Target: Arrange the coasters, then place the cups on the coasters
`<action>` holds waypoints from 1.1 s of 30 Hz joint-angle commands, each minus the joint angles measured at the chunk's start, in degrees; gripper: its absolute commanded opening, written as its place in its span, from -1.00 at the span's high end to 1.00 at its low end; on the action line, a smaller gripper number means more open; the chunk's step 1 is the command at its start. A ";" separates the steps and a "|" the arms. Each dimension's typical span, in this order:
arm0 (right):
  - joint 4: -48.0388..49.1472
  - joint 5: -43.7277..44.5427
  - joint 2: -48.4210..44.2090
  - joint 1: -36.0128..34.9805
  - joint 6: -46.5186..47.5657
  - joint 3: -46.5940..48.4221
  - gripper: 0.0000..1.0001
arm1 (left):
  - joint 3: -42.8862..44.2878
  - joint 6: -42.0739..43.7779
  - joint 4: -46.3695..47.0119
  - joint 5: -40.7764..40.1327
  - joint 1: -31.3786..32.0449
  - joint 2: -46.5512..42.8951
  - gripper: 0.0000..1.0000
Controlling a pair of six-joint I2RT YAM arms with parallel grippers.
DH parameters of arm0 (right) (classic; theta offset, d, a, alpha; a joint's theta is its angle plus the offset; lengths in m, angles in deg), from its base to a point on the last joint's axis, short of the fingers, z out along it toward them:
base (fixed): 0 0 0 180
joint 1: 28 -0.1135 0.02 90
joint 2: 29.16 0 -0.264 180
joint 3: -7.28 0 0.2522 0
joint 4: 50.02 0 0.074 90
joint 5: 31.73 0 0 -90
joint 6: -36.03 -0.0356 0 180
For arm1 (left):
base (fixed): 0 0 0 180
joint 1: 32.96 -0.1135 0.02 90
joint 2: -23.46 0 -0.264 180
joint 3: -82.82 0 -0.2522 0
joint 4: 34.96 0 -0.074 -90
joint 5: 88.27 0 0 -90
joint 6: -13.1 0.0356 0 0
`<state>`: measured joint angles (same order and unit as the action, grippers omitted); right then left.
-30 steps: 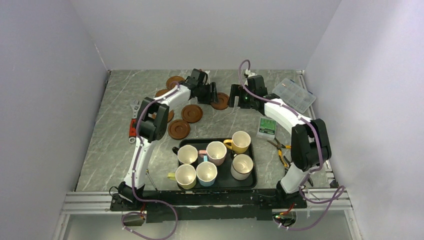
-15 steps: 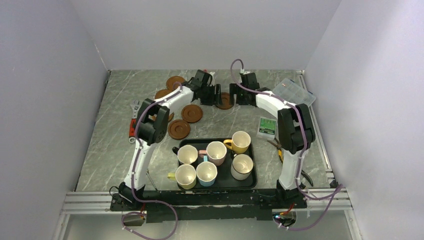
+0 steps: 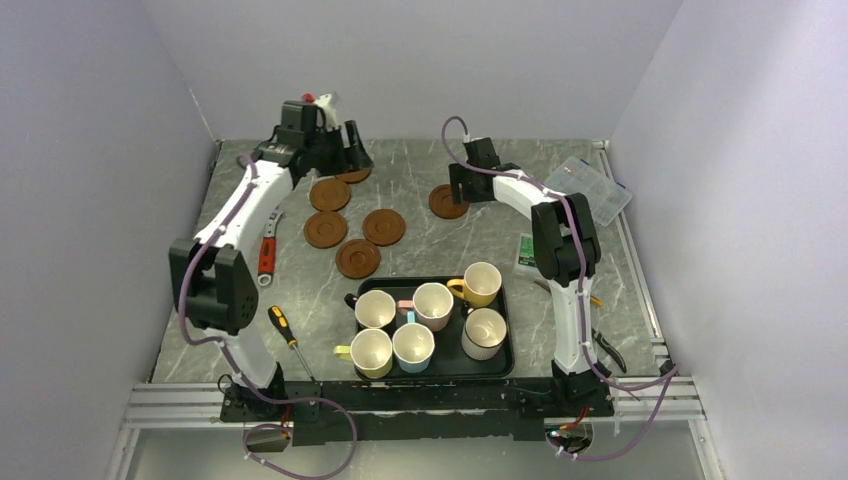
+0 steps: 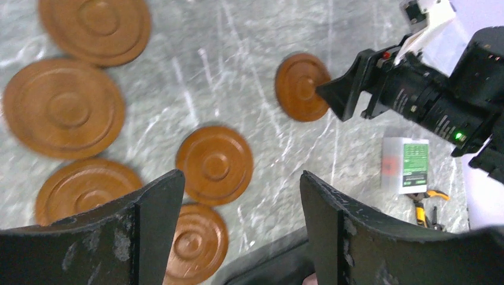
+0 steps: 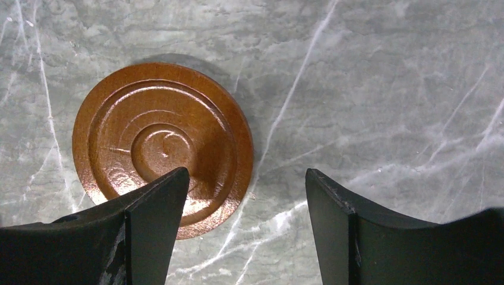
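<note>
Left claw (image 3: 348,148) hovering high over far-left corner of worktop (image 3: 450,245), jaws standing apart, gripping nothing. Five coasters (image 3: 383,226) lying clustered below and just beside it. Sixth coaster (image 5: 160,148) lying flat, well apart to the right. Right claw (image 5: 246,178) hanging just over it, jaws wide and empty, one finger overlapping its edge in the wrist view. Six cups (image 3: 433,303) sitting in black tray (image 3: 505,352) near the arm bases, none on a coaster.
</note>
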<state>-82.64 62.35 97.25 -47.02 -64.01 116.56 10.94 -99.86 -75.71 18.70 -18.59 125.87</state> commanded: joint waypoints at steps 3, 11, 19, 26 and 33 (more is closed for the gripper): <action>-3.45 2.67 3.29 -1.83 2.06 7.14 -0.50 | -8.71 6.31 -5.33 -3.89 -2.46 -9.28 -0.57; -4.57 1.77 6.60 -2.07 -0.39 8.90 -0.42 | -13.91 7.32 -3.77 -7.25 -2.77 -12.57 -0.57; -7.60 11.90 8.68 -1.74 -3.18 10.61 -0.14 | -15.27 5.80 -1.93 -4.77 -2.77 -13.12 -0.56; -8.96 14.62 8.92 1.13 -4.05 11.18 0.02 | -15.47 5.52 -1.74 -5.41 -2.77 -14.00 -0.57; -11.36 14.62 9.89 6.00 -5.80 13.66 0.09 | -15.51 5.43 -1.75 -5.71 -2.77 -14.41 -0.57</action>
<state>-88.69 73.30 104.79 -44.77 -68.56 127.78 -4.46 -94.16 -79.36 13.28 -21.41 114.25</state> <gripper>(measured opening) 0.463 0.784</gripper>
